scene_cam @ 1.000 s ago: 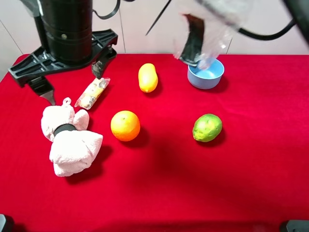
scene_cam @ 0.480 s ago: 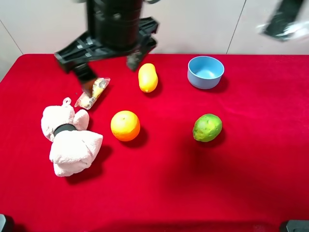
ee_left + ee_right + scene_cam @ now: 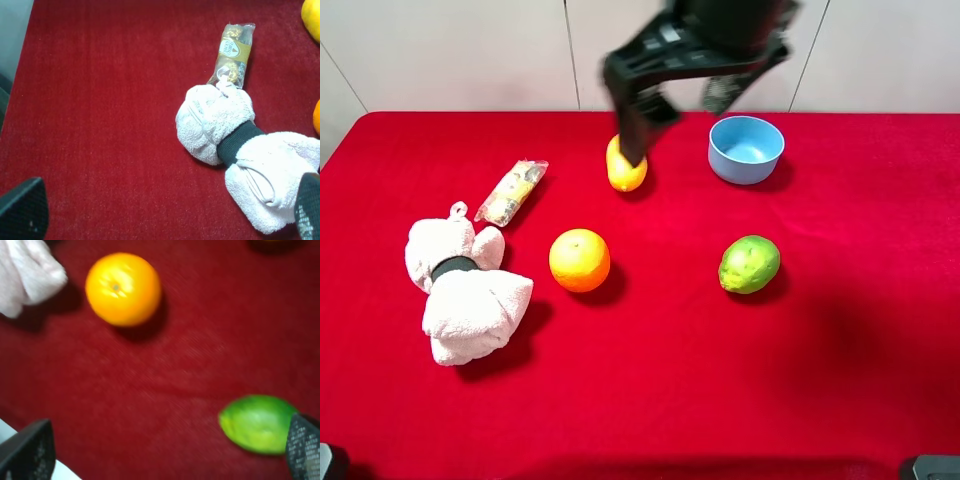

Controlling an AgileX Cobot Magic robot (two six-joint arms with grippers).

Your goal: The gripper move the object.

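The pale pink towel bundle [image 3: 465, 290] with a dark band lies at the left of the red table, untouched. In the left wrist view it [image 3: 235, 150] lies between the left gripper's [image 3: 165, 212] wide-apart fingertips, well below them. The right gripper [image 3: 165, 450] is open and empty over the orange and lime, with a corner of the towel [image 3: 25, 270] at the edge. In the exterior view one blurred black gripper [image 3: 678, 110] hangs at top centre, jaws spread, far from the towel. It is the right arm.
An orange [image 3: 580, 260] sits right of the towel. A snack packet [image 3: 512, 192] lies behind the towel. A lemon [image 3: 625, 178], partly behind a finger, and a blue bowl [image 3: 747, 150] sit at the back. A lime [image 3: 750, 263] is right of centre. The table's left edge [image 3: 15, 50] shows.
The black gripper in the exterior view has swept from the far left to the top centre. The blurred arm at the right has left the view. The towel has not moved.
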